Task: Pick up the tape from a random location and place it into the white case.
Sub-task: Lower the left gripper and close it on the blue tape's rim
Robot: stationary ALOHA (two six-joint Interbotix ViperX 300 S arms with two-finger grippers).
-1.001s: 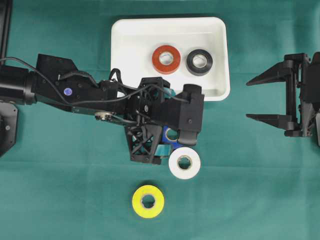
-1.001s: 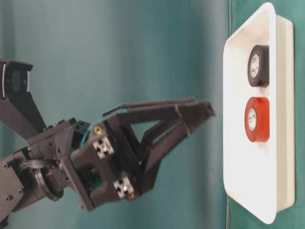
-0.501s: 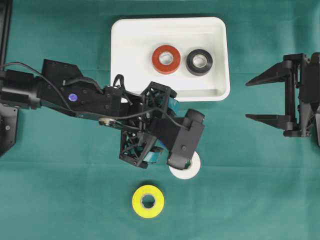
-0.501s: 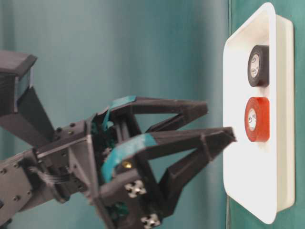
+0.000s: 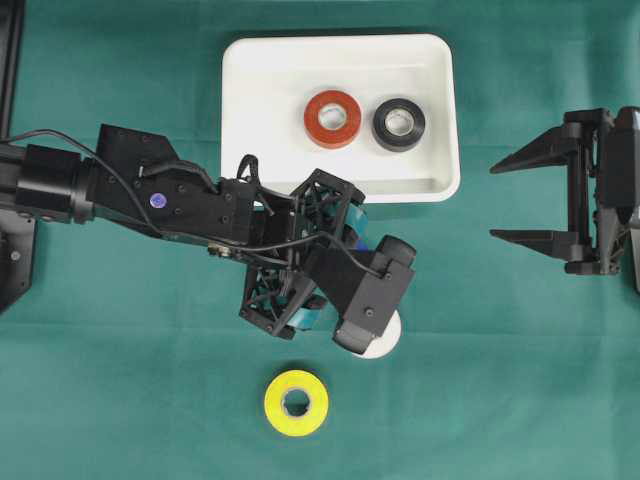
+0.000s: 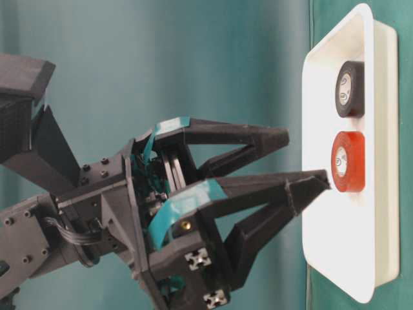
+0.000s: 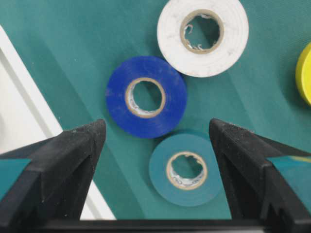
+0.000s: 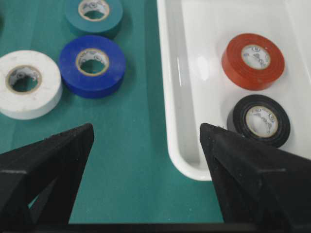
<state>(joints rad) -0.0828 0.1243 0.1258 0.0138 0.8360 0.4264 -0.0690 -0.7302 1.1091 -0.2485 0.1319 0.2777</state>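
My left hand [image 7: 155, 145] hangs spread over the tape cluster on the tabletop [image 5: 520, 400]; teal tape [image 7: 185, 167] sits btwn the jaws, blue tape [image 7: 146, 96] touching it. White case [image 5: 250, 110] holds red + black rolls already. I'd drop straight down, centre on teal, avoid nudging blue. Right hand [image 5: 530, 200] spread too, parked well apart.

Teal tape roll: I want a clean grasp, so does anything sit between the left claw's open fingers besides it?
Only partly: the teal tape roll lies between the left claw fingers, and the blue roll touches it just beyond the tips.
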